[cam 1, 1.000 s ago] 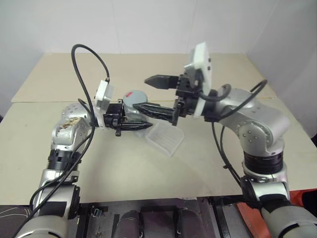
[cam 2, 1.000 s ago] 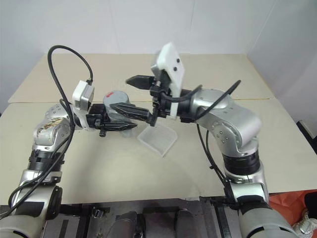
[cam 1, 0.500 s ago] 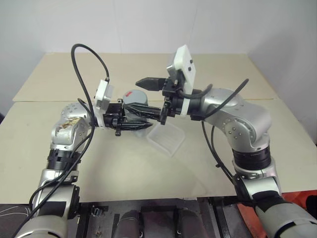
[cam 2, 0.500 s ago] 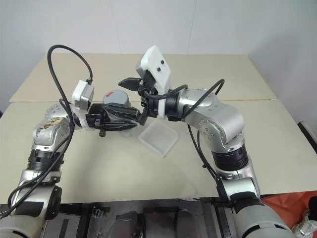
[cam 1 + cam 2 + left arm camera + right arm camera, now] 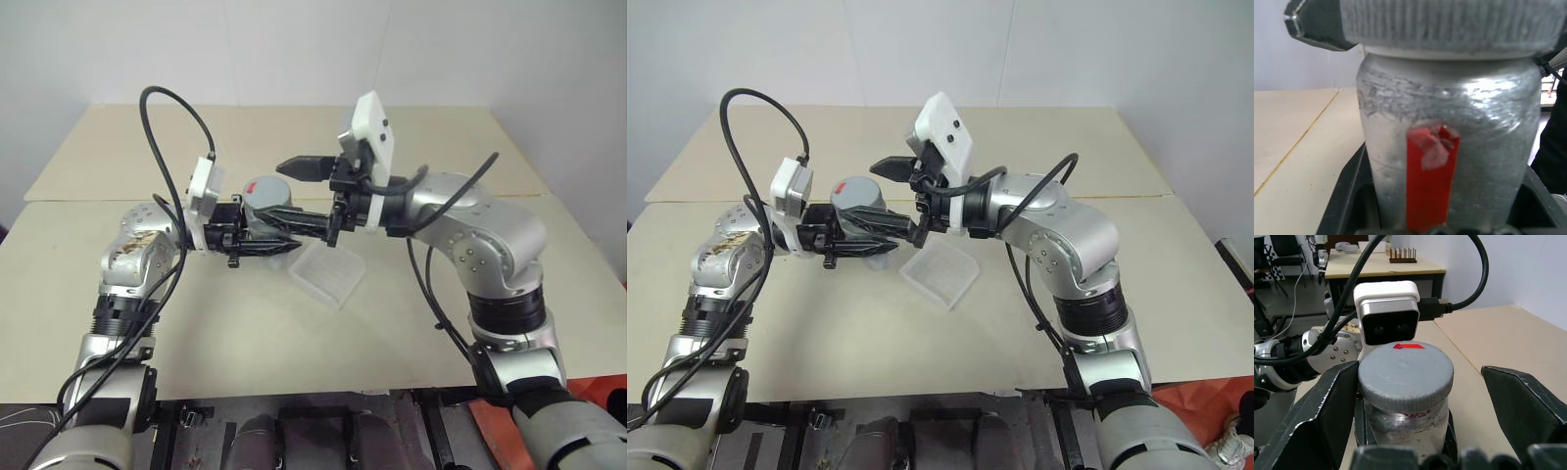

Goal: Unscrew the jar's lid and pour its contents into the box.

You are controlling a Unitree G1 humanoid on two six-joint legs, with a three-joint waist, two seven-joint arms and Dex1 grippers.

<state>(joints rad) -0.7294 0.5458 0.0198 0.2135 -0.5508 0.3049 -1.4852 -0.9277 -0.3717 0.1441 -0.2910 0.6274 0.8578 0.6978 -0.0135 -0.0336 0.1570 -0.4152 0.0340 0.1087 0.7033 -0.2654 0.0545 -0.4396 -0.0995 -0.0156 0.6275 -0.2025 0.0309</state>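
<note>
The silvery-grey jar (image 5: pixel 253 211) with a red label strip (image 5: pixel 1431 181) hangs upright above the table, and my left gripper (image 5: pixel 263 233) is shut on its body. Its ribbed grey lid (image 5: pixel 1405 367) sits on top and carries a small red mark. My right gripper (image 5: pixel 272 194) comes in from the right and stands open, with one finger (image 5: pixel 1312 416) on each side of the lid and a gap to the other finger (image 5: pixel 1528 406). The clear whitish box (image 5: pixel 328 274) lies on the table just below and to the right of the jar. The contents are hidden inside the jar.
The beige table (image 5: pixel 245 323) runs wide around the box, with a seam line across it further back (image 5: pixel 88 199). White walls stand behind it. The left wrist's white camera block (image 5: pixel 1388 318) sits close behind the lid.
My right forearm and wrist have shifted a little to the left, while its open fingers stay around the lid. The left gripper and the jar have kept still.
</note>
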